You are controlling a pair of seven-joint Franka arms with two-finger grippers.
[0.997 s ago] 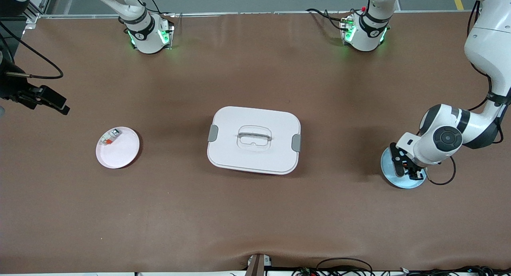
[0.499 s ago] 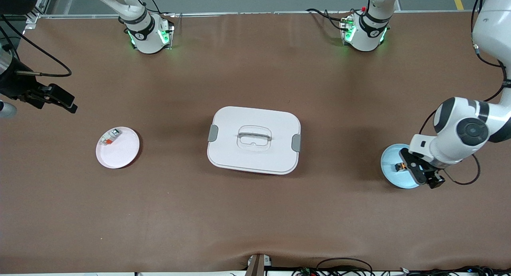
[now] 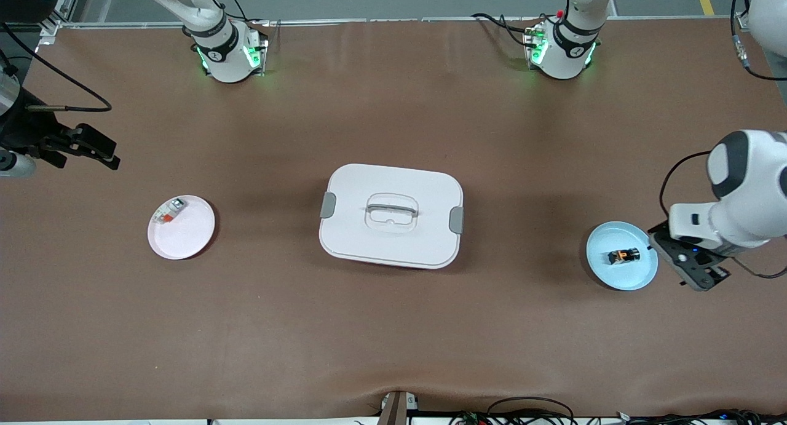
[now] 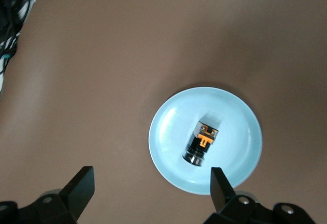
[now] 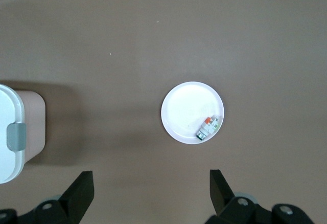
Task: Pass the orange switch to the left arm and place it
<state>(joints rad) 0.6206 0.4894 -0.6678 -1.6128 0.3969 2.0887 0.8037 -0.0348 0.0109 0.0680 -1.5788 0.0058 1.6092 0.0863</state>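
The orange switch [image 3: 623, 256], a tiny black block with orange markings, lies on its side on a light blue plate [image 3: 602, 265] near the left arm's end of the table. In the left wrist view the orange switch [image 4: 202, 143] rests alone on the plate [image 4: 168, 142]. My left gripper [image 3: 692, 266] hangs open over the table just beside that plate, and the left gripper [image 4: 150, 175] holds nothing. The white box [image 3: 391, 214] stands shut in the middle. My right gripper [image 3: 98, 151] waits open over the right arm's end of the table; nothing is in the right gripper [image 5: 150, 178].
A pale pink plate [image 3: 187, 234] toward the right arm's end carries a whitish-grey part [image 3: 169, 211] with a red-orange bit. The right wrist view shows that plate [image 5: 184, 109], the part [image 5: 208, 127] and a corner of the box [image 5: 10, 132]. Cables hang at the table's front edge.
My left gripper has opened, left the orange switch on the blue plate and drawn away toward the left arm's end. The right gripper has shifted slightly.
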